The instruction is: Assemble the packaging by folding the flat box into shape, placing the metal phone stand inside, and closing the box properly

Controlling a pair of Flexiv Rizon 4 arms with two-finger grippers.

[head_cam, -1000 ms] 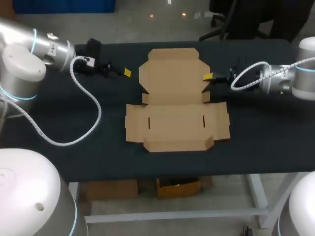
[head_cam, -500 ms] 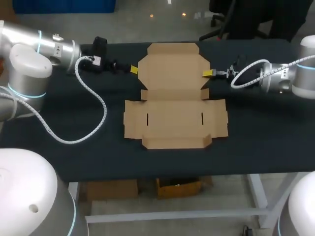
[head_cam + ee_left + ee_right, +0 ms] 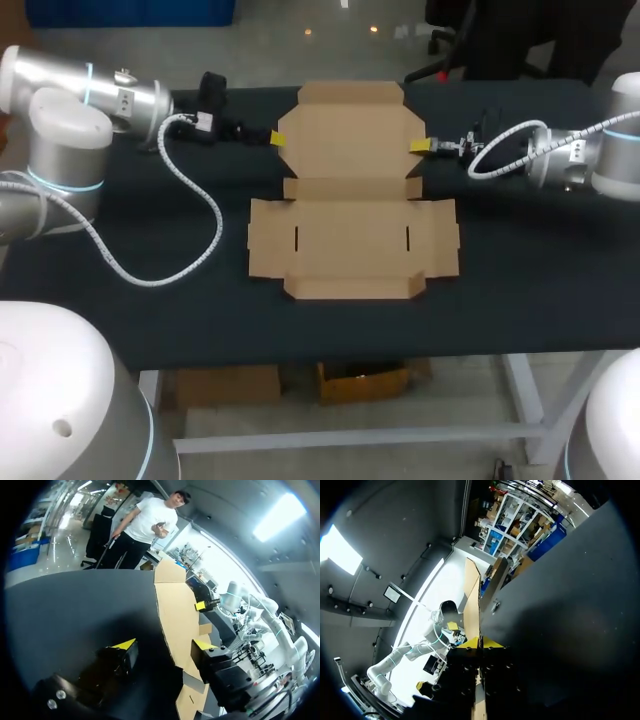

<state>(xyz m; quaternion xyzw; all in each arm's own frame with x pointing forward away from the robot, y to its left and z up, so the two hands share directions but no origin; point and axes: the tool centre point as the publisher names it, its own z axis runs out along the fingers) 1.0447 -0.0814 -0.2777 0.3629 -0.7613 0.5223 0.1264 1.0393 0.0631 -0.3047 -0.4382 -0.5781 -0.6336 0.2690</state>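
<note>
Though head view hides it | right claw [image 3: 479, 642] pinches flat box [image 3: 472, 600]

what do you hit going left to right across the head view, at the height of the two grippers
left arm → left gripper → box → right gripper → right arm
</note>
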